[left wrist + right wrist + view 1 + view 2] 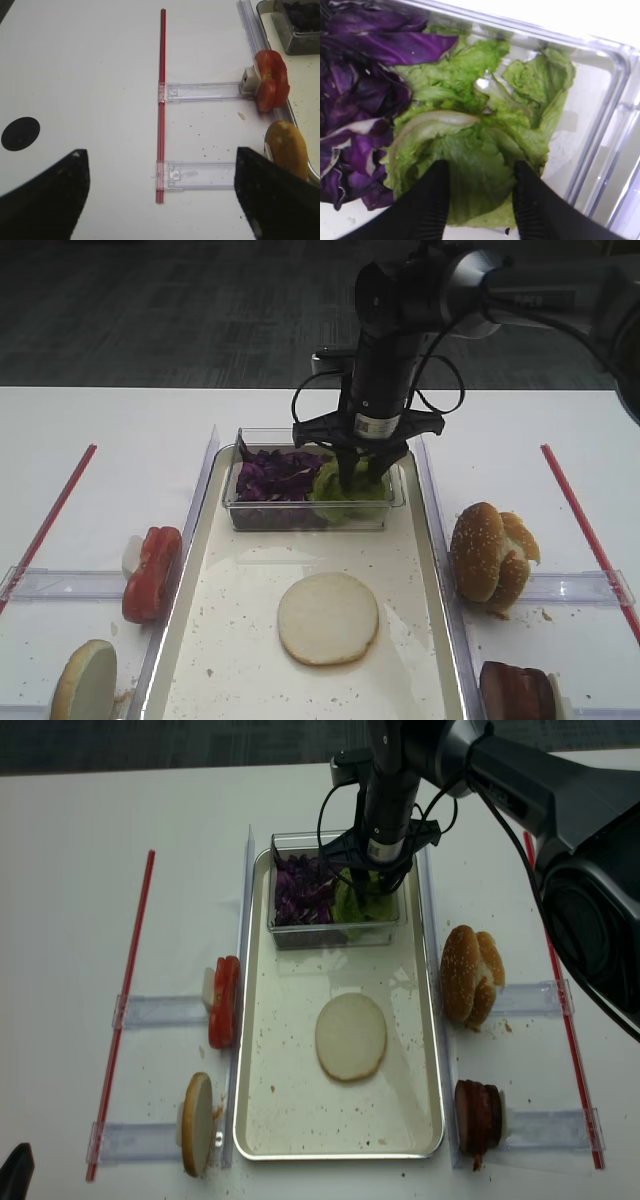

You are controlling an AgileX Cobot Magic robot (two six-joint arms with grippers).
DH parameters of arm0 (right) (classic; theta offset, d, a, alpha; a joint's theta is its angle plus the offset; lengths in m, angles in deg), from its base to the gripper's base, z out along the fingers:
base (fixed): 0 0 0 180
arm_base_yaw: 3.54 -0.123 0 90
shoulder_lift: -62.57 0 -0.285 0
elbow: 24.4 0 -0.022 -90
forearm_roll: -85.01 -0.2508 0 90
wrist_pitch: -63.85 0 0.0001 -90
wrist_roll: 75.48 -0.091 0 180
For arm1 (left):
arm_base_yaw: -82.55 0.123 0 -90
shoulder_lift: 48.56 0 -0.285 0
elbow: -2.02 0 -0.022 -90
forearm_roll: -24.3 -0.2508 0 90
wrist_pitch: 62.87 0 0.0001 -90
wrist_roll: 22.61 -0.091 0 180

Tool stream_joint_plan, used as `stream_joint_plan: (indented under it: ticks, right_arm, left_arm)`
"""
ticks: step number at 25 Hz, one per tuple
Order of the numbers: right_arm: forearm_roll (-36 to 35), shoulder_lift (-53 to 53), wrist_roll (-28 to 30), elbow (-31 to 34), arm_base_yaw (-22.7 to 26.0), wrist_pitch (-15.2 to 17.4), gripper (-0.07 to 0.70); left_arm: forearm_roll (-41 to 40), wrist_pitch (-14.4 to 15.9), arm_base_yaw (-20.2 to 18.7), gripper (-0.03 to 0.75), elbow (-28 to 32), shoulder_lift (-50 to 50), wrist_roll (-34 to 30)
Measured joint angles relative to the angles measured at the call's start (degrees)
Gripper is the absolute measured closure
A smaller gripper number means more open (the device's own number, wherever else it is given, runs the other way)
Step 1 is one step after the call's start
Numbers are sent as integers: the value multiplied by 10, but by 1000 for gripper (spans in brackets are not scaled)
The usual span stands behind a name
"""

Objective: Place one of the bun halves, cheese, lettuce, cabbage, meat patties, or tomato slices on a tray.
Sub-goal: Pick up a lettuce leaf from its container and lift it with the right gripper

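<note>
Lettuce point(475, 165), tub's point(395, 502) right end: my right gripper point(480, 200) straddles 1 leaf, fingers part-closed, not yet pinching; left gripper point(160, 195) wide open, idle.

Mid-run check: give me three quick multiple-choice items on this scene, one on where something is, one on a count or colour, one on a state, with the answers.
1. Where is the lettuce?
A. In the clear tub beside the purple cabbage
B. On the bare table
C. On top of a bun

2. How many bun halves lie on the tray floor?
A. None
B. One
C. Three

3. How does the right gripper stand?
A. Lifted clear above the tub
B. Fingers down in the tub, either side of a lettuce leaf
C. Holding a tomato slice

Answers: 1 A, green leaves share the tub with cabbage. 2 B, a single pale bun half lies there. 3 B, the wrist view shows both fingers astride the leaf.
</note>
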Motion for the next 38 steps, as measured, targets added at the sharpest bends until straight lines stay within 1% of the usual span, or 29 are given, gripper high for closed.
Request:
stream_joint_plan:
  ticks: [3,8,10,12,20,23,29,34,38]
  right_arm:
    - [2,0,0,0,0,0,385]
    - [5,0,0,0,0,0,488]
    - [6,0,0,0,0,0,550]
    - [6,0,0,0,0,0,575]
    - [6,0,0,0,0,2,584]
    - [7,-6,0,-14,0,21,584]
    - [10,-26,0,-67,0,70,584]
    - [10,-39,1,-102,0,79,584]
    - [10,-42,1,-109,0,82,584]
  left_arm:
    - [0,0,0,170,0,0,0]
    - [0,0,0,170,0,0,0]
    - [0,0,0,170,0,0,0]
    - [0,0,0,170,0,0,0]
    - [0,0,0,170,0,0,0]
    - [0,0,0,170,0,0,0]
    - [0,0,0,170,0,0,0]
    - [0,0,0,170,0,0,0]
    - [0,0,0,170,0,0,0]
